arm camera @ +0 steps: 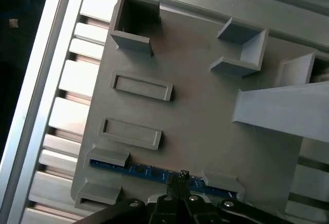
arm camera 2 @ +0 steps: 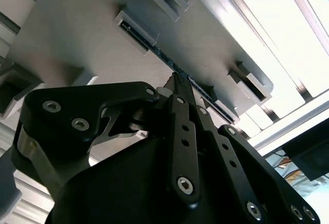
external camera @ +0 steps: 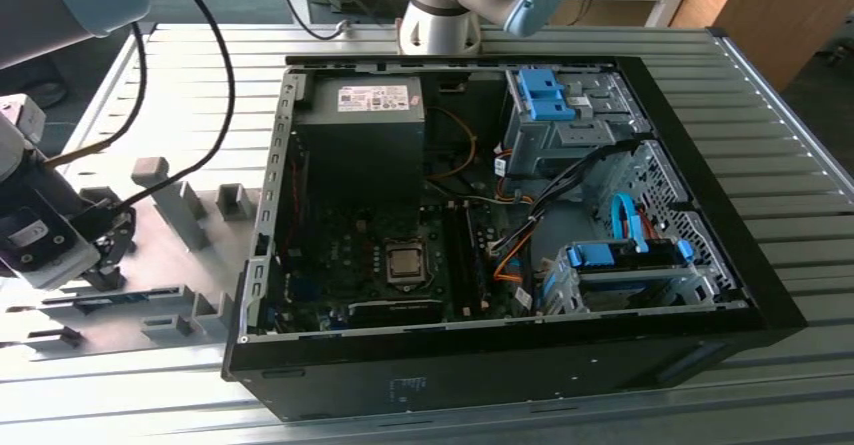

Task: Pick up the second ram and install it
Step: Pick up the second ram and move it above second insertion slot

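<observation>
- The hand [arm camera: 180, 175] has its fingers drawn close together, above the middle of the memory stick [arm camera: 144, 171].
- The stick stands on edge between two blocks of the grey holder tray [arm camera: 195, 121].
- In the exterior view, the tray lies at the lower left on the counter [external camera: 774, 115], beside the open PC case [external camera: 534, 365].

An open PC case [external camera: 507, 365] is laid on the slatted desk [external camera: 761, 115]. A grey holder plate [external camera: 200, 265] is placed beside it.

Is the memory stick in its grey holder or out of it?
In: the second ram lies slotted between the grey holder blocks, gripper above its middle.
</observation>
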Action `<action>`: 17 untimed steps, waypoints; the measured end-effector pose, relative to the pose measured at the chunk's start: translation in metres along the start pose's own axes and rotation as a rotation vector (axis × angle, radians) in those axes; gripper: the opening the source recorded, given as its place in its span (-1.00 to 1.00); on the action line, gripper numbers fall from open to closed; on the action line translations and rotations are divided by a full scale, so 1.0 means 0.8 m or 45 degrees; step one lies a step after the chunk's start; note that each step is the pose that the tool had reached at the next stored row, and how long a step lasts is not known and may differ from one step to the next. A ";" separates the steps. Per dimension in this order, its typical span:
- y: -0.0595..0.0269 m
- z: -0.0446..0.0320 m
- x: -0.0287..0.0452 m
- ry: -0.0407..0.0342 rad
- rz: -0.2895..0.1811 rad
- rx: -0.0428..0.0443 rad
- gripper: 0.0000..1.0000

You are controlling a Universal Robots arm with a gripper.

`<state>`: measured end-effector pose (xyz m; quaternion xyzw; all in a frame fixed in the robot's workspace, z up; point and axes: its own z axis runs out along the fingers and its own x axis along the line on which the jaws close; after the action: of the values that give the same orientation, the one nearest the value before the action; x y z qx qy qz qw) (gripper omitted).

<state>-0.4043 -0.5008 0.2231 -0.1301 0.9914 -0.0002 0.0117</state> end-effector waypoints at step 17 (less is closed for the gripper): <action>0.000 0.0001 0.0000 -0.0005 -0.153 -0.004 -0.79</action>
<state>-0.4043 -0.5008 0.2230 -0.1896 0.9818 0.0005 0.0117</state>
